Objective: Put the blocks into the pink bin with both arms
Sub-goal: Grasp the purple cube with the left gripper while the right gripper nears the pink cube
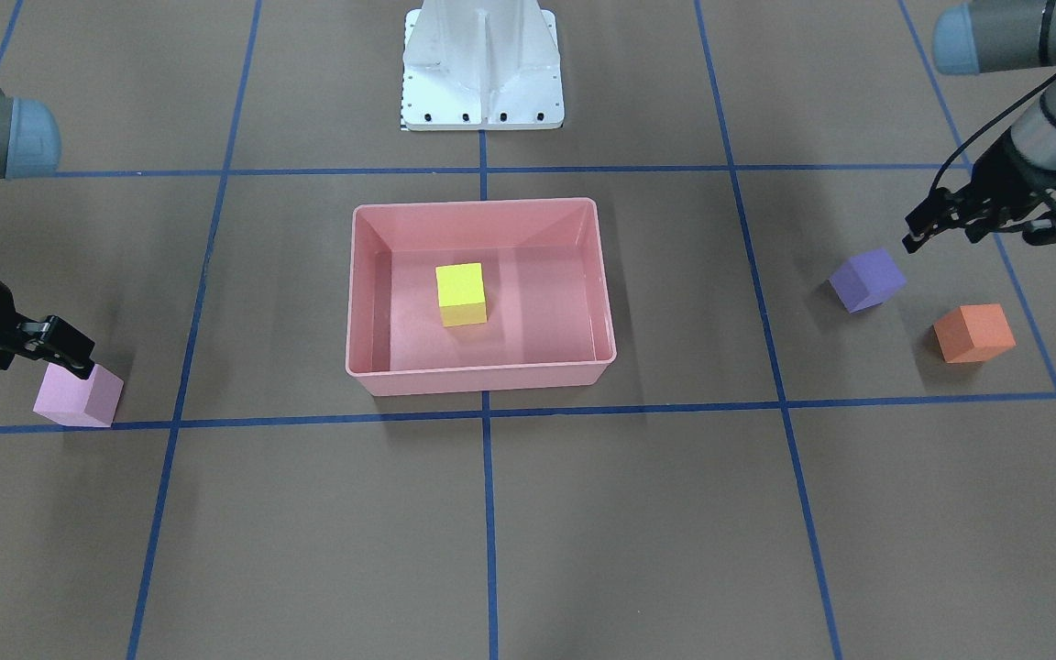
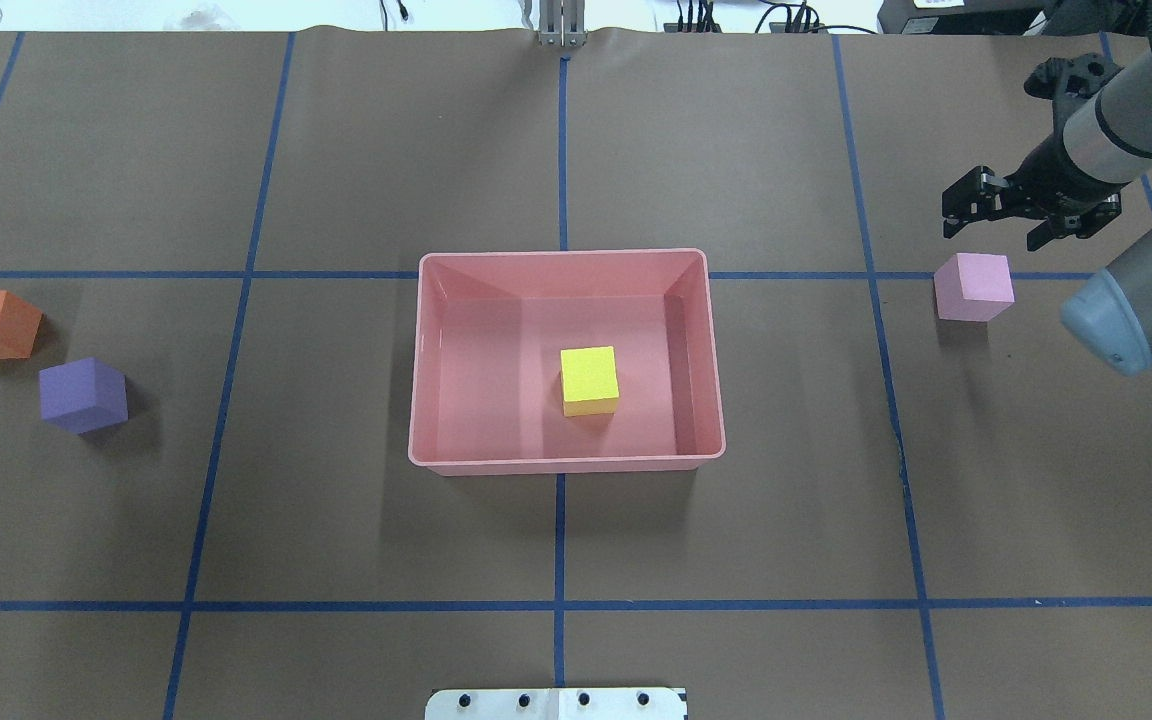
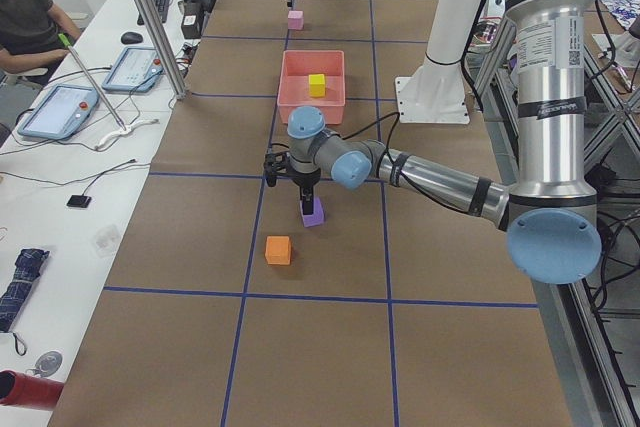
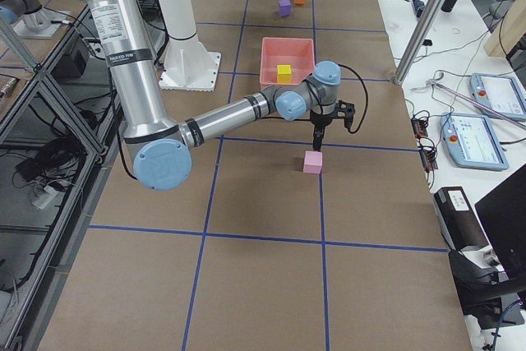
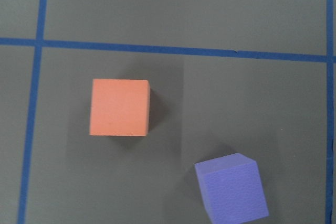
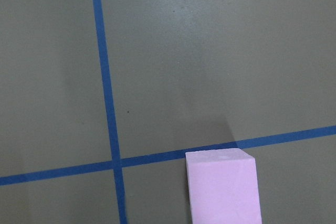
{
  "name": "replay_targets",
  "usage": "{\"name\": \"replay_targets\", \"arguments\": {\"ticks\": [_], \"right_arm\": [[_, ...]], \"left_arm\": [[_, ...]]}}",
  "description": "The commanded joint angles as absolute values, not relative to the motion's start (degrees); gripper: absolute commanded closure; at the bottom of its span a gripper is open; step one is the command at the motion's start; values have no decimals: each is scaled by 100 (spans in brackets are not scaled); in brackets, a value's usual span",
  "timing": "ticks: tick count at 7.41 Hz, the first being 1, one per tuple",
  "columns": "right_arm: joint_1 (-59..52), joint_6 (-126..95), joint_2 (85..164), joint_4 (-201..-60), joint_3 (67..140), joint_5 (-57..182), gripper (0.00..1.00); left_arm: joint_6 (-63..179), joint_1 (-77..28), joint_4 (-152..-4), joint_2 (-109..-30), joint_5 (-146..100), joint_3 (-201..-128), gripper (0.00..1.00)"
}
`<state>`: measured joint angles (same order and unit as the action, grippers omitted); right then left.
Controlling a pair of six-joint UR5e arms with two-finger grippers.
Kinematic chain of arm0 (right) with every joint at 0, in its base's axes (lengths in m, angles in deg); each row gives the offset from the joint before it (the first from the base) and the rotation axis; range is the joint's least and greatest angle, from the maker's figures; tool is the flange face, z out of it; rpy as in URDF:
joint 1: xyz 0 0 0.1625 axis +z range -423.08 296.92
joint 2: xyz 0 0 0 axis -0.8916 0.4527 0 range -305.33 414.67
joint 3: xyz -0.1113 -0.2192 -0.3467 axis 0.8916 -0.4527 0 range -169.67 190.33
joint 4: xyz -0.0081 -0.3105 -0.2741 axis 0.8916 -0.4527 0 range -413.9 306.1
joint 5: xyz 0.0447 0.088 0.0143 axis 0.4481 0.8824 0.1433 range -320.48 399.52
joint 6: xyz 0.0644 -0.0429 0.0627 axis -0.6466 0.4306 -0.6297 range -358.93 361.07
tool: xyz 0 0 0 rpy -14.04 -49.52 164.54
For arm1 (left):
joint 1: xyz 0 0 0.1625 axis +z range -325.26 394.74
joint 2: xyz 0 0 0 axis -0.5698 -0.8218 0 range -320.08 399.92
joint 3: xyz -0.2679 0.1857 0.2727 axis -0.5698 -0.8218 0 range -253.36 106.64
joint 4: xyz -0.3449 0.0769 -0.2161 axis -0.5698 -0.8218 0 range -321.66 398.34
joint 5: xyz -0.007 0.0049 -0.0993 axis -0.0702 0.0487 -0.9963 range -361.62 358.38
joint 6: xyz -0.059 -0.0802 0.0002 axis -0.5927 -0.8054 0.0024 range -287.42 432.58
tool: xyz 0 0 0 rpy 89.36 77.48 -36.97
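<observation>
Four blocks are in view: one is inside the pink bin (image 2: 566, 256) and three rest on the bench (image 2: 336, 540). The bin sits at the centre of the bench, in front of the white pedestal (image 1: 482, 73), where two blue tape lines (image 2: 559, 150) cross. The yellow-green block (image 2: 589, 378) stands flat on the bin floor, clear of all four walls. On the robot's right, the light pink block (image 2: 974, 287) rests on the bench well apart from the bin, just beside a tape line. The right arm (image 2: 1106, 130) places the right jaws above this block. They are spread apart, hold nothing and do not touch it. On the robot's left, the purple block (image 1: 867, 280) and the orange block (image 1: 974, 333) lie near each other without touching, with the purple one turned at an angle to the grid. The left arm (image 1: 1041, 119) holds the left jaws over the bench close above the purple block. They also appear spread and carry nothing.
</observation>
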<state>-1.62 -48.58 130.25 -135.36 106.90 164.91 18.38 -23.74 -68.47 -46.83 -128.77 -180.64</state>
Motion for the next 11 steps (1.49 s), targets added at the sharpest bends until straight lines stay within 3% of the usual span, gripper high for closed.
{"name": "replay_targets", "arguments": {"ticks": [1, 6, 7, 8, 10, 11], "right_arm": [[-147, -4850, 13069, -13528, 10692, 16511, 2], [-129, -4850, 13069, -13528, 10701, 16511, 2], [-129, -4850, 13061, -13528, 10701, 16503, 2], [-129, -4850, 13069, -13528, 10701, 16511, 2], [-129, -4841, 13069, -13528, 10692, 16503, 2], [-121, -4841, 13069, -13528, 10692, 16503, 2]], "left_arm": [[1275, -2082, -7246, -4911, -12862, -17472, 0], [1079, -1783, -7443, -4990, -12853, -17136, 1], [1097, -1748, -7469, -5016, -12853, -17049, 6], [1062, -1747, -7565, -5008, -12853, -17031, 23], [905, -1747, -7574, -5051, -12880, -17126, 95], [799, -1756, -7513, -5139, -12923, -17353, 100]]}}
